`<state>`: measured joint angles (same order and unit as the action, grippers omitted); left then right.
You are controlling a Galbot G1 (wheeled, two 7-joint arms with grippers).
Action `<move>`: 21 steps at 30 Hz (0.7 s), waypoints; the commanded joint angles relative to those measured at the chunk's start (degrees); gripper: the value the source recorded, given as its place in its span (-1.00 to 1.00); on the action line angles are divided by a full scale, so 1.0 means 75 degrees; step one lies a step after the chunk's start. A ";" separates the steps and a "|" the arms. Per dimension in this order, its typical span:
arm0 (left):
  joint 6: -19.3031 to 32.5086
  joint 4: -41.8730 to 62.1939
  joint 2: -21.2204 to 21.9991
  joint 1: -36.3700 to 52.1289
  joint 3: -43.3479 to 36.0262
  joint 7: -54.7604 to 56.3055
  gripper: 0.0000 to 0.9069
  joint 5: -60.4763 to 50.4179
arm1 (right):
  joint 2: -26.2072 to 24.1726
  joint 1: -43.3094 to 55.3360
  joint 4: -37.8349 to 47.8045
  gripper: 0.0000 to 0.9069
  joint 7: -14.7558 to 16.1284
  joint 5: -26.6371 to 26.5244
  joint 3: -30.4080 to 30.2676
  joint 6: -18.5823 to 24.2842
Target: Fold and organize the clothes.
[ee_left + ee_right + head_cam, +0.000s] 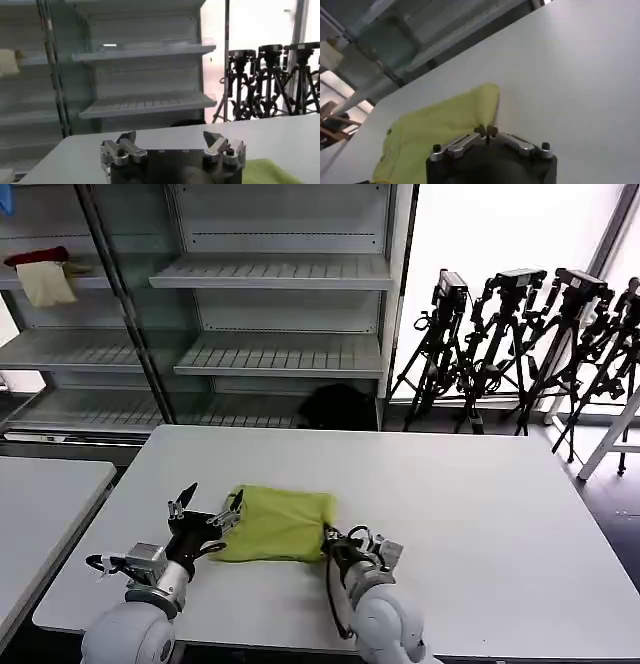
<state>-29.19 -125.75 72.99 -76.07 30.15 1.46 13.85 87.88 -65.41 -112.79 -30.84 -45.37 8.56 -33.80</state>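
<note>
**Q:** Where did the garment lie in this figure?

**A:** The lime-green T-shirt (pixel 277 522) lay folded into a compact rectangle on the white table (pixel 480 524), about midway between the table's front and back edges and a little to the robot's left of centre. No printed graphic was visible on its upper face.

**Q:** How was the right gripper placed?

**A:** The right gripper (pixel 330 536) sat at the middle of the shirt's right edge. In the right wrist view, its fingertips (pixel 486 131) met together at the fabric's edge; whether cloth was pinched between them could not be told.

**Q:** And the left gripper?

**A:** The left gripper (pixel 212 502) hovered near the shirt's left edge, jaws spread wide apart. One finger (pixel 236 506) hovered well above the table, in front of the fabric's border in the head view, the other finger (pixel 183 498) pointed up clear of it. The left wrist view showed nothing between the two fingers, with a green corner of the shirt beside the gripper (pixel 171 141).

**Q:** What stood behind the table?

**A:** Grey metal shelving (pixel 280 279) with red and cream cloths (pixel 42 274) on an upper left shelf, and a row of black camera tripods (pixel 520 344) by the bright window.
</note>
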 commanded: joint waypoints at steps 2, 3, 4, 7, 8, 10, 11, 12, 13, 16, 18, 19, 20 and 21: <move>0.0017 -0.0008 0.0054 -0.0052 -0.0006 0.0003 1.00 -0.0002 | -0.1534 -0.0083 -0.1006 -1.00 0.0328 -0.0852 0.1343 0.0006; 0.0016 -0.0010 0.0060 -0.0056 -0.0012 0.0004 1.00 -0.0001 | -0.1611 -0.0105 -0.1033 -1.00 0.0357 -0.0880 0.1436 0.0007; 0.0017 -0.0012 0.0068 -0.0068 -0.0021 0.0004 1.00 -0.0002 | -0.1766 -0.0168 -0.1070 -1.00 0.0398 -0.0998 0.1620 0.0008; 0.0026 -0.0011 0.0076 -0.0105 -0.0042 -0.0003 1.00 -0.0003 | -0.2029 -0.0325 -0.1117 -1.00 0.0570 -0.1136 0.1979 0.0010; 0.0030 -0.0011 0.0078 -0.0118 -0.0054 -0.0003 1.00 -0.0002 | -0.2083 -0.0368 -0.1128 -1.00 0.0628 -0.1139 0.2073 0.0011; 0.0030 -0.0002 0.0090 -0.0126 -0.0072 -0.0005 1.00 -0.0008 | -0.2142 -0.0467 -0.1138 0.09 0.0661 -0.1129 0.2133 0.0009; 0.0033 0.0003 0.0096 -0.0129 -0.0079 -0.0006 1.00 -0.0008 | -0.2151 -0.0546 -0.1135 1.00 0.0739 -0.1016 0.2156 0.0010; 0.0035 0.0006 0.0105 -0.0128 -0.0089 -0.0004 1.00 -0.0016 | -0.2141 -0.0578 -0.1137 1.00 0.0887 -0.0906 0.2148 0.0012; 0.0035 0.0010 0.0110 -0.0126 -0.0096 -0.0005 1.00 -0.0020 | -0.2106 -0.0649 -0.1138 1.00 0.0934 -0.0690 0.2082 0.0016; 0.0039 0.0001 0.0107 -0.0125 -0.0101 -0.0016 1.00 -0.0030 | -0.2002 -0.0806 -0.1153 1.00 0.1157 0.0026 0.1961 0.0035; 0.0073 -0.0014 0.0092 -0.0145 -0.0085 -0.0027 1.00 -0.0030 | -0.1961 -0.0930 -0.1186 1.00 0.1455 0.0522 0.1988 0.0037; 0.0082 -0.0025 0.0080 -0.0153 -0.0078 -0.0034 1.00 -0.0024 | -0.1947 -0.1024 -0.1201 1.00 0.1699 0.0933 0.2060 0.0048; 0.0091 -0.0022 0.0070 -0.0163 -0.0065 -0.0039 1.00 -0.0019 | -0.1909 -0.1095 -0.1199 1.00 0.2078 0.1440 0.2158 0.0064; 0.0116 -0.0022 0.0064 -0.0173 -0.0046 -0.0043 1.00 -0.0015 | -0.1765 -0.1185 -0.1213 1.00 0.2438 0.2023 0.2355 0.0073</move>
<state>-28.70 -125.82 73.66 -77.13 29.44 1.29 13.66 75.60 -70.12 -120.47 -24.17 -47.96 21.06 -33.51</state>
